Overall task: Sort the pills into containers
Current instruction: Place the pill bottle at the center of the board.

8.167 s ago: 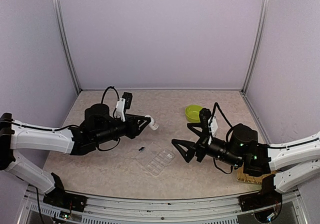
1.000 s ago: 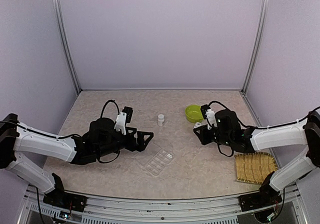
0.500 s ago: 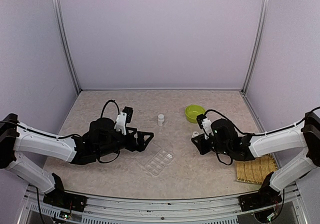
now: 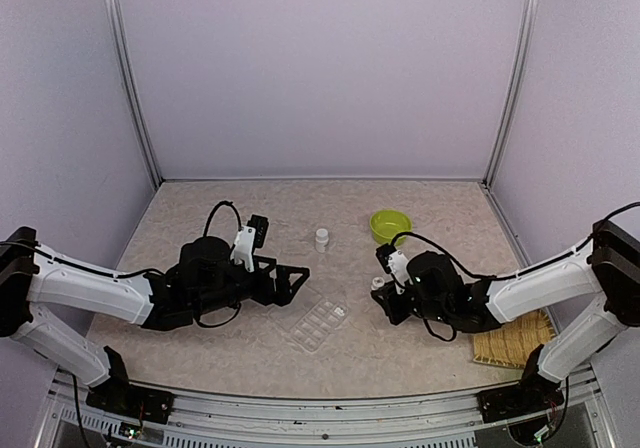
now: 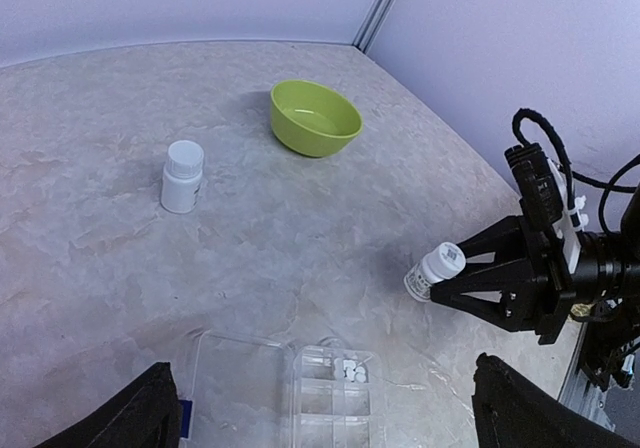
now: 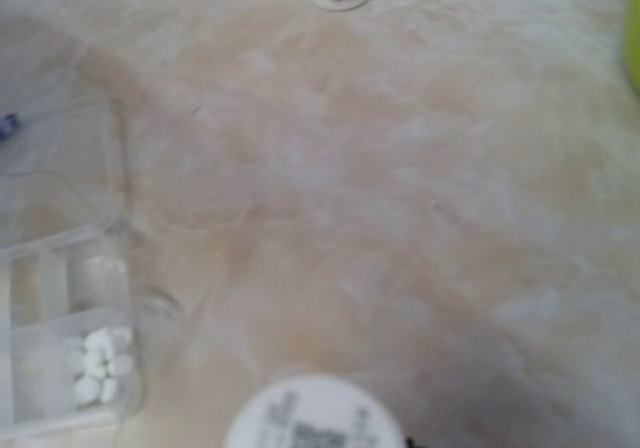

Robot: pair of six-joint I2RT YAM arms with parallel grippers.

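**Clear plastic pill box sits between the two end effectors**

Clear and flat, the rectangular pill box (image 4: 318,323) lies on the marbled beige bench (image 4: 200,208), about midway along its near edge. Thin walls divide it into small square compartments (image 5: 335,393). One compartment at the end of the box holds a cluster of small, round white pills (image 5: 349,370). The right wrist view shows the same pills (image 6: 98,363) heaped together. A tiny blue speck shows at the box's far side, too small to identify.

The left end effector (image 4: 293,281) hangs just left of the box with its black fingers (image 5: 140,418) spread wide and nothing between them.

The right end effector (image 4: 380,290) is narrowed onto a small white bottle (image 5: 437,271). Its angular black fingers pinch the bottle's cylindrical body, and the ribbed cap points up at a slight tilt. This bottle is to the right of the box.

A second bottle (image 4: 321,239), white with a screw cap, stands upright near the middle of the bench. A smooth, glossy lime-green bowl (image 4: 389,226) sits behind and to the right of it. A woven straw-coloured mat (image 4: 510,336) lies at the near right corner, partly under the right arm.
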